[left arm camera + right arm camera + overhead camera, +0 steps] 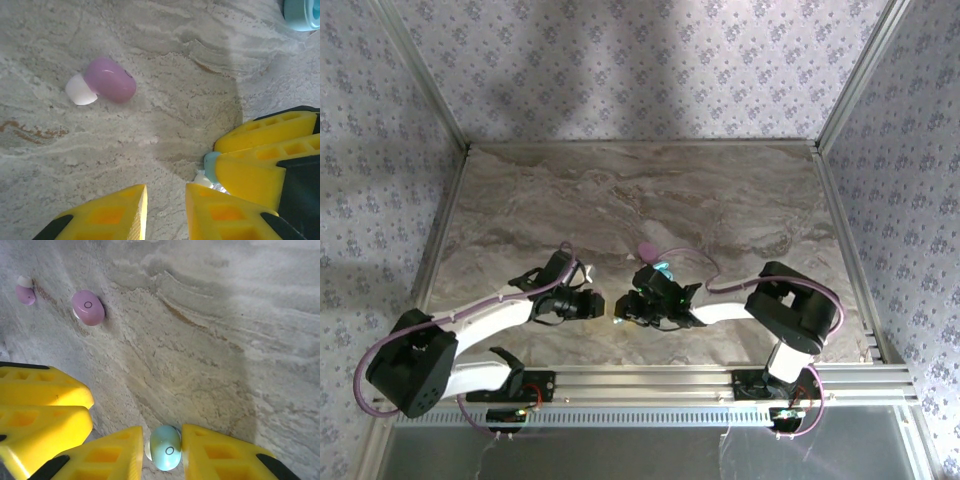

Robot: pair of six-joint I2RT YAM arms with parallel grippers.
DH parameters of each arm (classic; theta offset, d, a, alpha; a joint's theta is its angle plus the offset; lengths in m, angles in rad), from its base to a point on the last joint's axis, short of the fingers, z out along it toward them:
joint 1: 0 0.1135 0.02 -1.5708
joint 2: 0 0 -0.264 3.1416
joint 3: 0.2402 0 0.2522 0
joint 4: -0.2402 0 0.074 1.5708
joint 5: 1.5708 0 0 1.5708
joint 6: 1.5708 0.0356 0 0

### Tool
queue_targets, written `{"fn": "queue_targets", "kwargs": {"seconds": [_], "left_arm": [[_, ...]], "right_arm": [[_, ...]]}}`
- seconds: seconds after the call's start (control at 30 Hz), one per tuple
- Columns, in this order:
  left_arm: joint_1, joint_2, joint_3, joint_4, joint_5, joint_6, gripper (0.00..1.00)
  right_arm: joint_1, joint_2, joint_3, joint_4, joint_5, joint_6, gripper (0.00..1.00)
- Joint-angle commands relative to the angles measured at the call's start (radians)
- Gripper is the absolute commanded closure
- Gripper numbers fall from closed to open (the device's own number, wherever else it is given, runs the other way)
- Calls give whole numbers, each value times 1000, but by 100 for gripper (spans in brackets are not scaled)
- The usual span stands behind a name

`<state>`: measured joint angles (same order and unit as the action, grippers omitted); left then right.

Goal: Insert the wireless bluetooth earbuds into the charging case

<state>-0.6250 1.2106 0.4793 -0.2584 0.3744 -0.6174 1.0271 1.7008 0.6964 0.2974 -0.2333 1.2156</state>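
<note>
Wireless bluetooth earbuds: three tiny glossy buds, one pale teal and two pink, on the table with no case open beneath them.

Risk: the small, slick teal bud could squirt out sideways or roll if the squeeze lands off-centre. The two grippers are crowded tip to tip, so either one moving could knock the other or the bud.

1. Grey-veined marble-effect table [620, 190], bare across the upper half of the overhead view.
2. Left arm [490, 310] and right arm [790, 305], both folded low and reaching inward to meet at lower centre.
3. Left gripper [166, 192]: yellow fingers apart, bare table between them, holding nothing.
4. Right gripper [165, 437]: yellow fingers part open on either side of the teal bud, not yet closed on it.
5. Pale teal oval charging case [302, 12], upper right corner of the left wrist view, cut off by the edge; lid state cannot be told.
6. Pink earbud with white tip [87, 306], upper left of the right wrist view.
7. Second pink earbud [25, 292], far left, just beside it.
8. Teal earbud [166, 449], bottom centre.
</note>
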Motion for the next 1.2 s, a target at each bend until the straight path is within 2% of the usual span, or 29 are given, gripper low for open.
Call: {"fn": "queue_targets", "kwargs": {"seconds": [0.0, 0.73, 1.17], "left_arm": [[-8, -20, -4, 2, 1, 4, 72], [-8, -40, -11, 6, -5, -4, 70], [-8, -74, -39, 12, -18, -21, 68]], "right_arm": [[7, 23, 30, -72, 0, -6, 73], [40, 82, 160, -301, 3, -119, 72], [49, 100, 170, -316, 8, -141, 76]]}}
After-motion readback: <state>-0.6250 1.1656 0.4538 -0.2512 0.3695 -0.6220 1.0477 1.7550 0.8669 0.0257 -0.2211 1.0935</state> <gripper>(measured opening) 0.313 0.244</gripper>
